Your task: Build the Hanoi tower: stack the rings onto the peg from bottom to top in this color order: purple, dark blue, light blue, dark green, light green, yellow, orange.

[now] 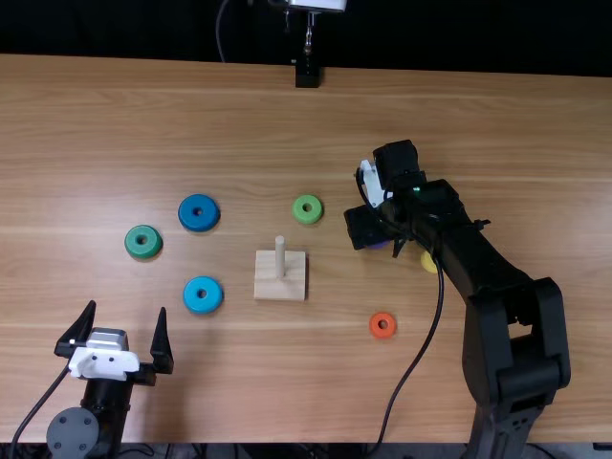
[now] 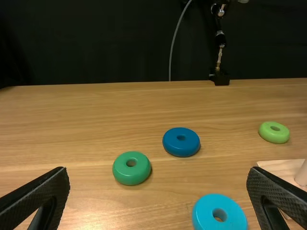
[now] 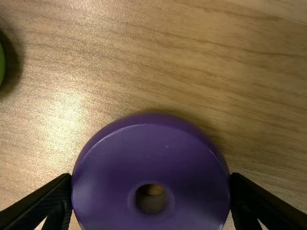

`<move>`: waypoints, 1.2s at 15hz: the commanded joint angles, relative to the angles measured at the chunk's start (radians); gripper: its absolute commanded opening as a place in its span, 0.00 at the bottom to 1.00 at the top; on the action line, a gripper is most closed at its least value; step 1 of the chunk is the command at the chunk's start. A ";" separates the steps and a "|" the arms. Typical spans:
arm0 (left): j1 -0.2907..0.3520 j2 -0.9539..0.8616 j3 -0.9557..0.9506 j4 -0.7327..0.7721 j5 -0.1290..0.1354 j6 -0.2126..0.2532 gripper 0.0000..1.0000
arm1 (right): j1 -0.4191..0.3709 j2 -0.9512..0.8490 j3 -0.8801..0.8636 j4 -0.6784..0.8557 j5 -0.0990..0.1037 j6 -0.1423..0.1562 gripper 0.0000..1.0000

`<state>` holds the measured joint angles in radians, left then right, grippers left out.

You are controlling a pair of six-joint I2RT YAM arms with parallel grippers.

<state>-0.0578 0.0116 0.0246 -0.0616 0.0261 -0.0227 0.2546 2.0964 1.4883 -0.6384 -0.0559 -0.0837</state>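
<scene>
My right gripper [image 1: 387,245] is low at the purple ring [image 1: 380,246], right of the bare peg [image 1: 279,256]. In the right wrist view the gripper [image 3: 150,177] is shut on the purple ring [image 3: 110,167], a finger against each side. My left gripper [image 1: 128,308] stands open and holds nothing; in its wrist view the gripper [image 2: 157,171] is also spread. Flat on the table lie the dark blue ring [image 1: 193,219], light blue ring [image 1: 194,299], dark green ring [image 1: 137,248], light green ring [image 1: 301,215], orange ring [image 1: 376,330] and partly covered yellow ring [image 1: 428,263].
The peg's square wooden base [image 1: 269,283] sits near the middle of the table [image 1: 143,115]. Light green lies behind the base, light blue to its left, and orange in front to its right. A black stand foot [image 1: 307,76] is at the far edge.
</scene>
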 commanded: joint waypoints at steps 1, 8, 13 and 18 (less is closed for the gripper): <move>0.007 -0.012 -0.025 0.005 -0.004 0.012 1.00 | -0.003 0.027 0.023 0.006 -0.001 -0.001 0.00; 0.007 -0.012 -0.025 0.005 -0.004 0.012 1.00 | 0.008 0.010 0.035 -0.009 -0.001 -0.012 0.00; 0.007 -0.012 -0.025 0.005 -0.004 0.010 1.00 | 0.071 -0.182 0.055 -0.169 -0.001 -0.021 0.00; 0.007 -0.012 -0.025 0.005 -0.004 0.010 1.00 | 0.158 -0.300 0.162 -0.333 -0.005 -0.058 0.00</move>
<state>-0.0578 0.0116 0.0246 -0.0620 0.0261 -0.0223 0.3958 1.8259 1.6123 -0.9806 -0.0559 -0.1261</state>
